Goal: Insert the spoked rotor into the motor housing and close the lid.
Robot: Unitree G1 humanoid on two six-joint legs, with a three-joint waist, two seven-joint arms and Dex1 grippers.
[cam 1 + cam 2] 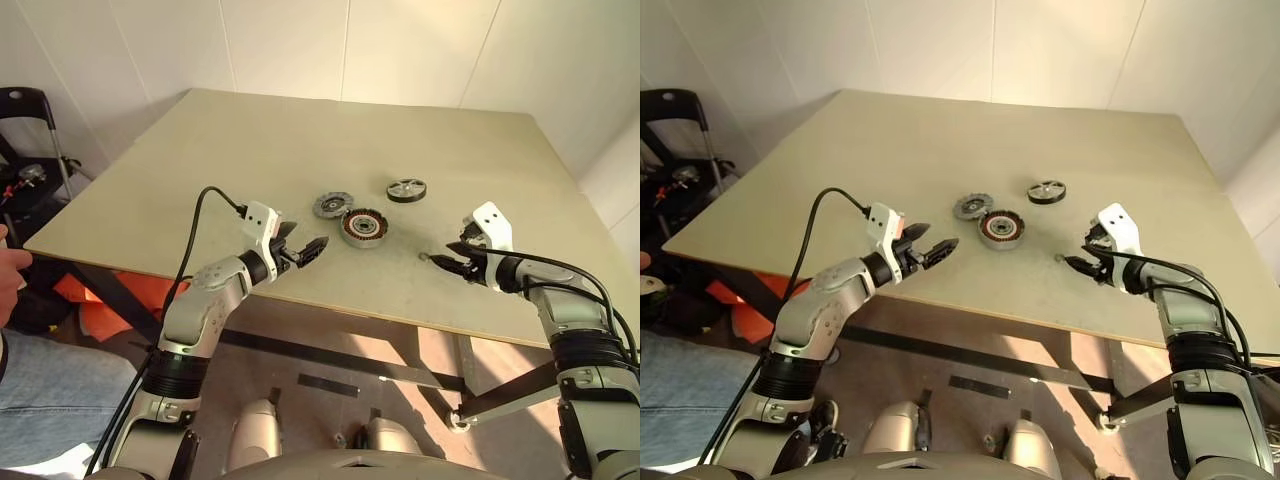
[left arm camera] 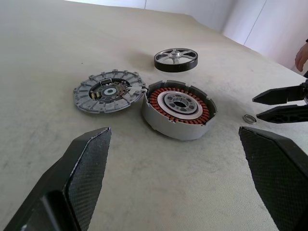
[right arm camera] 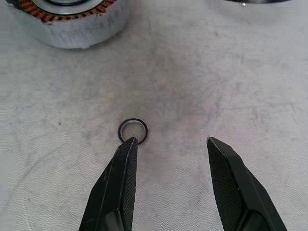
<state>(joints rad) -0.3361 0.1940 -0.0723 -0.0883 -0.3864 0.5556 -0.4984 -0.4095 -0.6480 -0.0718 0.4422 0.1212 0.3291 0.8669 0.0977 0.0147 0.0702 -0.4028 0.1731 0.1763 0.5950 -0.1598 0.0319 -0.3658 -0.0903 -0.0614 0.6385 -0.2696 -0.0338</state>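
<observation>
Left wrist view looks along the left gripper (image 2: 178, 183), whose two black fingers (image 2: 84, 163) stand spread wide with nothing between them, released and hovering just above the pale table (image 2: 43, 43). Straight ahead of this pincer sits the motor housing (image 2: 179, 109), a shallow silver cup with copper-red windings ringing a pale centre, open on top. Touching the housing's rim on one side, and about equally far from the fingertips, lies the lid (image 2: 109, 91), a flat grey disc with a notched edge, its inner face with dark parts turned upward. Beyond both, farther from the pincer, the spoked rotor (image 2: 176, 58) rests flat on the table by itself, dark rim around pale spokes, well apart from the housing. The right gripper (image 3: 168, 144) points down at the table from the housing's other side, its fingers parted about halfway and grasping nothing; a small metal ring (image 3: 133, 131) lies flat on the table just at the tip of one finger (image 3: 126, 163), whether touching it cannot be told. From the head camera the left gripper (image 1: 308, 250) sits near the table's front edge just short of the housing (image 1: 363, 227), and the right gripper (image 1: 447, 258) hovers beside the ring.
</observation>
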